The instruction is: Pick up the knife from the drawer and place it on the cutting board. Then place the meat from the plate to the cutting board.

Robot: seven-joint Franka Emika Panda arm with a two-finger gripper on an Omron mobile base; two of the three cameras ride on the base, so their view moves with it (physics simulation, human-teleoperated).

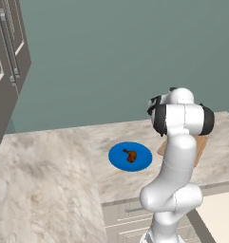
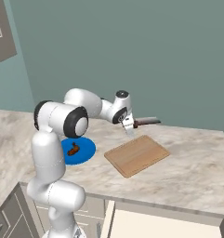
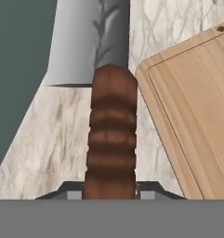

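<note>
My gripper is shut on the knife, holding it in the air above the counter just behind the cutting board. In the hand view the dark brown handle stands between my fingertips, the pale blade beyond it, and the board lies to its right. The meat lies on the blue plate, left of the board. From the left base view, plate and meat are clear, while my arm hides most of the board. The drawer stands open below the counter edge.
The marble counter runs on to the right of the board and wraps around to the left. A grey-green wall backs it. Tall cabinets with bar handles stand at the far left. Smaller drawer fronts sit under the counter.
</note>
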